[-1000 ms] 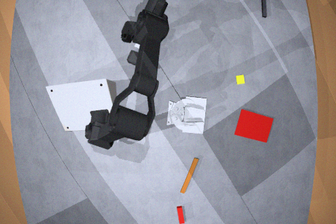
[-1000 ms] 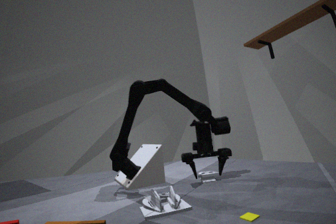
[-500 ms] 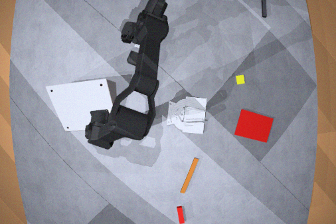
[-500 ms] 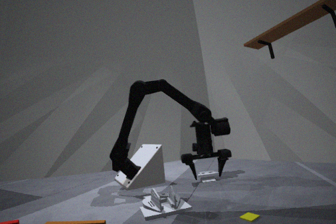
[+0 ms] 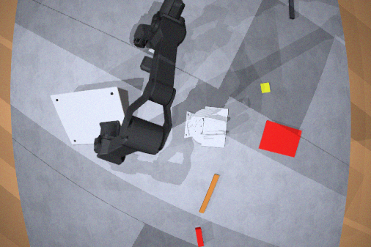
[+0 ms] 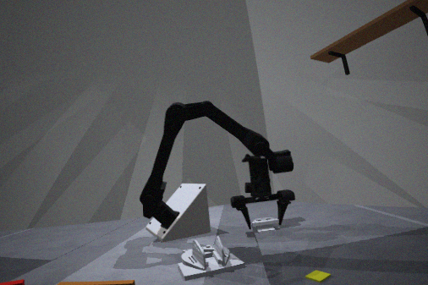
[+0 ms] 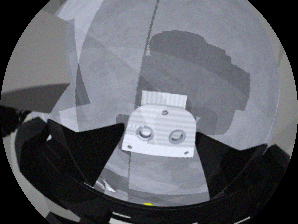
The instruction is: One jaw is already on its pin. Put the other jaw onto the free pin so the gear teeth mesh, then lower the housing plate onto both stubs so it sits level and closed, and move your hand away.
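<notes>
End effector (image 6: 265, 227) (image 7: 160, 132) wide open, nothing gripped — fingers either side of housing plate (image 6: 265, 224) (image 7: 161, 131) (white, w/ 2 round holes).

Yellow square, one (image 5: 265, 87) (image 6: 318, 276) (image 7: 148, 204): in the top view, right of and below the claw (image 5: 149, 50) (image 6: 265, 228) (image 7: 160, 131). Red panel, one (image 5: 280, 138): same side, lower. Dark bar, one (image 5: 292, 6): well right of the claw, higher. Orange bar, one (image 5: 209, 193) (image 6: 96, 282); small red bar, one (image 5: 199, 237) (image 6: 12, 282): both well below it. Wooden shelf, bracketed (image 6: 372, 30): exterior view, above and right.

1 arm (image 5: 164, 56) (image 6: 162, 154), 2 wht assys, 2 red pcs, 1 ylw sq (image 5: 265, 87) (image 6: 318, 276).
</notes>
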